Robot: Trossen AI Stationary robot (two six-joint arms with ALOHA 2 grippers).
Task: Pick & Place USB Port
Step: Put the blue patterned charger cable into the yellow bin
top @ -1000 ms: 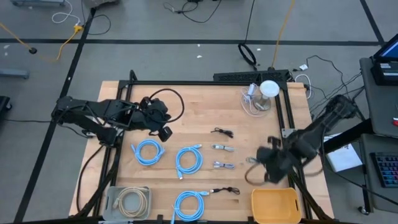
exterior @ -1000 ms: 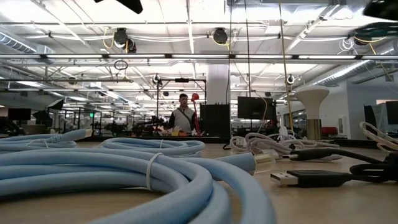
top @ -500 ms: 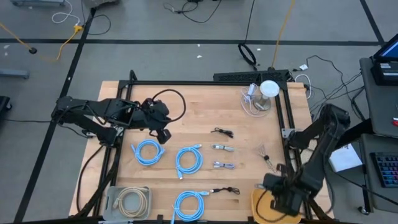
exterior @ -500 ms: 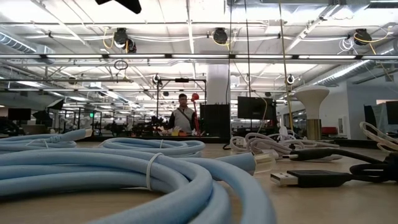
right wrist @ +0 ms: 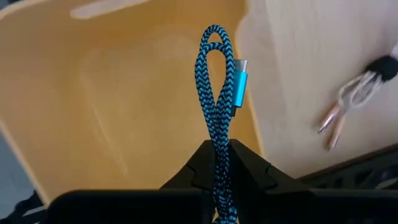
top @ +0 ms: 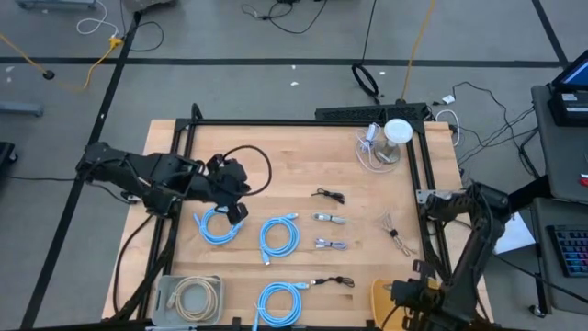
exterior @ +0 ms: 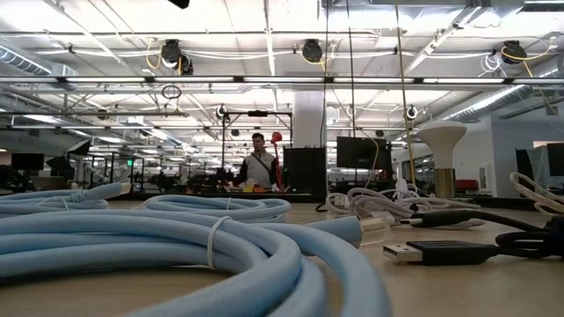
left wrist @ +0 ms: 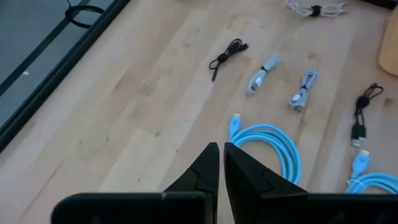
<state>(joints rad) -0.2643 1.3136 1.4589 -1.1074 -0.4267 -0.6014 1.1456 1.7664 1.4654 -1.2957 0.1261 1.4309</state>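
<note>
My right gripper [right wrist: 219, 148] is shut on a blue-and-black braided USB cable [right wrist: 217, 81], folded into a short bundle with a blue metal plug. It hovers over the yellow bin [right wrist: 124, 93] at the table's near right corner [top: 384, 303]. In the high view the right arm hides the cable. My left gripper [top: 235, 210] is shut and holds nothing. It is above the table's left half, by a blue cable coil [top: 218, 225]. The left wrist view shows its fingertips [left wrist: 221, 152] together over bare wood. My right gripper pinches the folded braided cable between its two fingers, across several strands of the bundle [right wrist: 219, 138]. The looped end [right wrist: 214, 37] and the blue plug [right wrist: 240, 81] stick out beyond the fingertips. The cable is lifted clear, above the bin's inside.
Small bundled USB cables lie mid-table: black [top: 328, 196], two silver [top: 329, 219] [top: 329, 245], black [top: 333, 281], and a copper-tipped one [top: 395, 230]. More blue coils [top: 278, 236] [top: 280, 302] lie nearby. A grey bin holding a beige cable [top: 190, 297] is near left. A white lamp [top: 395, 133] is far right.
My right gripper has carried the braided cable from the table's right side toward the near edge and now holds it over the yellow bin. My left gripper has shifted slightly toward the near edge, closer to the blue coil.
</note>
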